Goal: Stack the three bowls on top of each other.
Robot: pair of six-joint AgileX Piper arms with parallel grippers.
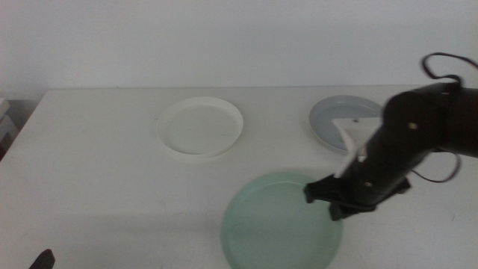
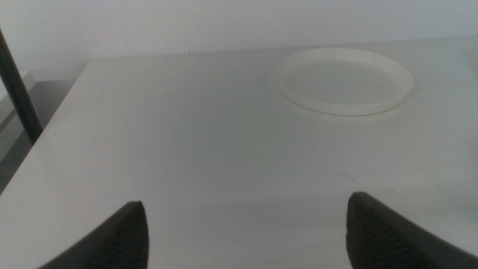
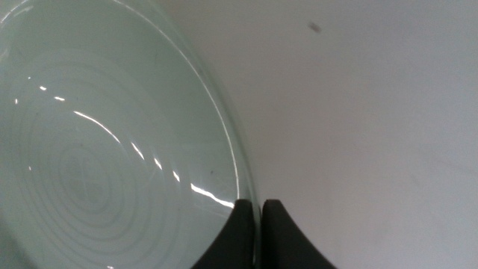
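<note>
the right end effector (image 1: 334, 203) sits at the lower right of the middle view, its dark arm coming in from the right edge. its two jaws are nearly closed, pinching the right rim of the shallow round pale mint green plastic bowl (image 1: 280, 224); the right wrist view shows the thin rim (image 3: 250, 196) caught in the narrow slit between the two dark jaws, one jaw inside the bowl and one outside it. that green bowl is held at the lower centre of the middle view just above the white counter (image 1: 104, 172), its near edge running down to the bottom of the frame.

the shallow round white plastic bowl (image 1: 200, 126) rests on the counter just above centre, well apart from the green one. the shallow round grey plastic bowl (image 1: 332, 119) is at the upper right, partly hidden behind the right arm. the three bowls are apart from one another, none stacked.

the left end effector (image 2: 246, 224) waits over the counter with its jaws spread wide and nothing between them; only a dark tip shows at the bottom left corner of the middle view. its wrist view shows the white bowl (image 2: 343, 80) at upper right.
</note>
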